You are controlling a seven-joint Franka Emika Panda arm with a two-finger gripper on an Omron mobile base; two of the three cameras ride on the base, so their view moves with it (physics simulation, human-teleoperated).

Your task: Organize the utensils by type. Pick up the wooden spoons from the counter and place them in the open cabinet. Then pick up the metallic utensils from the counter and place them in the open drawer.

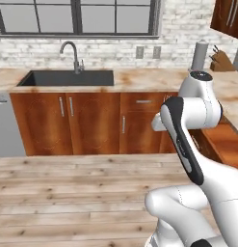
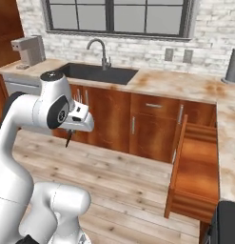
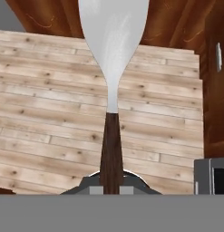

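1. A small utensil [image 3: 112, 86] with a silver head and dark brown-black handle is clamped in the robot's hand [image 3: 111, 183], whose jaws are nearly closed on the handle end; in the hand view the silver head points away from the hand, over the plank floor [image 3: 50, 113].
2. In the right base view the utensil [image 2: 68, 138] shows as a thin dark sliver hanging below the hand [image 2: 71, 129], in the air above the floor and in front of the reddish-brown fronts under the sink [image 2: 97, 73].
3. The drawer [image 2: 195, 171] stands pulled out from the right-hand run of the counter [image 2: 185, 86], well apart from the hand, its inside bare wood.
4. The beige, orange-marbled counter wraps the corner; a faucet [image 2: 101, 50] rises behind the dark sink below the window [image 2: 119, 16].
5. In the left base view a knife block [image 1: 221, 60] and a grey cylinder [image 1: 199, 55] stand on the counter near the far right corner, beyond the arm.
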